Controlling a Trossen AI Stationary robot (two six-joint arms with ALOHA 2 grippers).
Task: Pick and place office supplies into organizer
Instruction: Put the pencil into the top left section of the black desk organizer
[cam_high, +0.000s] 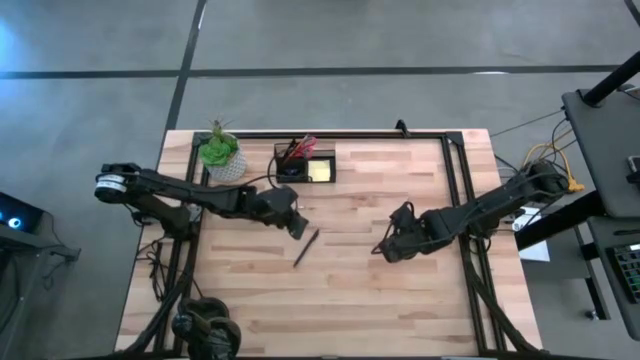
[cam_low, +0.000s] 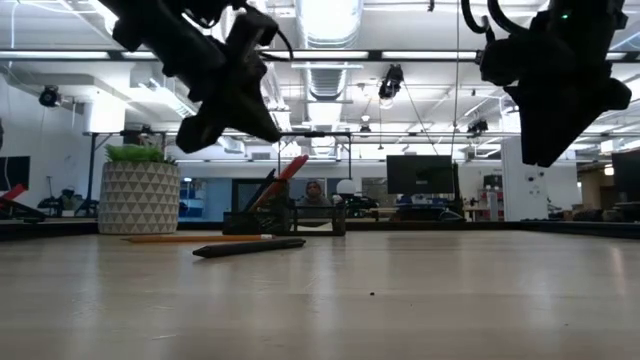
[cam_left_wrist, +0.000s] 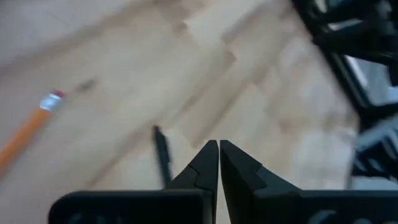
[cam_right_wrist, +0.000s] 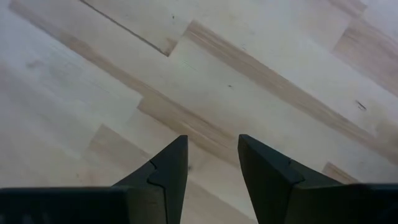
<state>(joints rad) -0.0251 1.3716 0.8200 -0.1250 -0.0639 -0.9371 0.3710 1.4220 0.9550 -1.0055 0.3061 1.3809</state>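
Observation:
A black pen (cam_high: 306, 247) lies flat on the wooden table near its middle and also shows in the low view (cam_low: 250, 246). An orange pencil (cam_left_wrist: 28, 130) with a pink eraser lies on the wood beside it. The black organizer (cam_high: 305, 162) stands at the far edge, holding the red-handled scissors (cam_high: 303, 146) and a yellow sticky-note pad (cam_high: 320, 171). My left gripper (cam_high: 297, 222) hovers shut above the table just left of the pen (cam_left_wrist: 163, 158), holding nothing. My right gripper (cam_high: 385, 250) hangs open over bare wood to the pen's right, with nothing between its fingers (cam_right_wrist: 163, 171).
A potted green plant (cam_high: 221, 153) in a white pot stands at the far left, next to the organizer. A black frame rail (cam_high: 462, 190) runs along the table's right side. Bare wood (cam_high: 330, 300) stretches across the near half.

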